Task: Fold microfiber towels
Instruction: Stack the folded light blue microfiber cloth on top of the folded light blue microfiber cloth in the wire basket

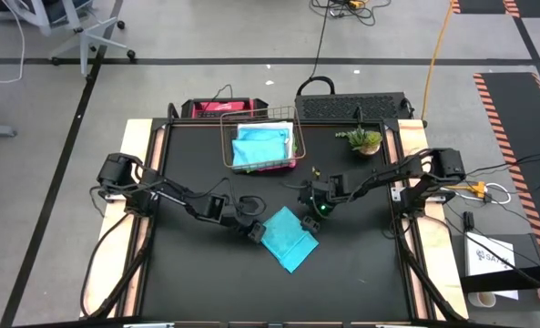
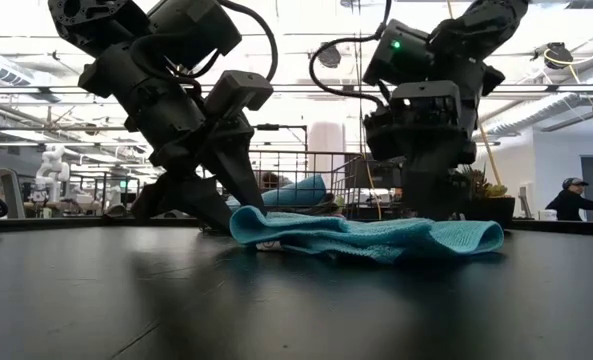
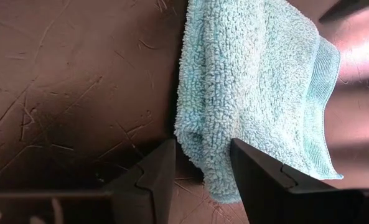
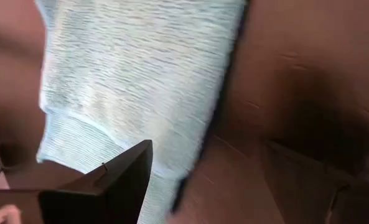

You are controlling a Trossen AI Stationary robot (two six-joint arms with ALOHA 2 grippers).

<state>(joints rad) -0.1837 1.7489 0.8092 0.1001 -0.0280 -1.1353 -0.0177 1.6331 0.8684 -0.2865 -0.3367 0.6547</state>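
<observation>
A turquoise microfiber towel (image 1: 290,239) lies folded on the black table, near its middle; it also shows in the low view (image 2: 376,236). My left gripper (image 1: 251,229) stands at the towel's left corner, part open around it (image 3: 201,163). My right gripper (image 1: 320,209) hangs open just above the towel's far corner (image 4: 140,93) and touches nothing. Another turquoise towel (image 1: 260,144) lies on top of other cloths in the copper wire basket (image 1: 228,150) at the back. My left gripper has the towel's folded left corner (image 3: 200,140) between its two fingers, several layers thick. The fingers slant down from the table's left side. The towel lies flat on the table and slack, with its hemmed edge (image 3: 324,99) away from the fingers.
A small potted plant (image 1: 363,139) stands at the back right, next to the basket. A dark keyboard-like tray (image 1: 351,107) and a red bag (image 1: 217,108) sit beyond the table's far edge. A person (image 2: 573,200) shows in the room behind.
</observation>
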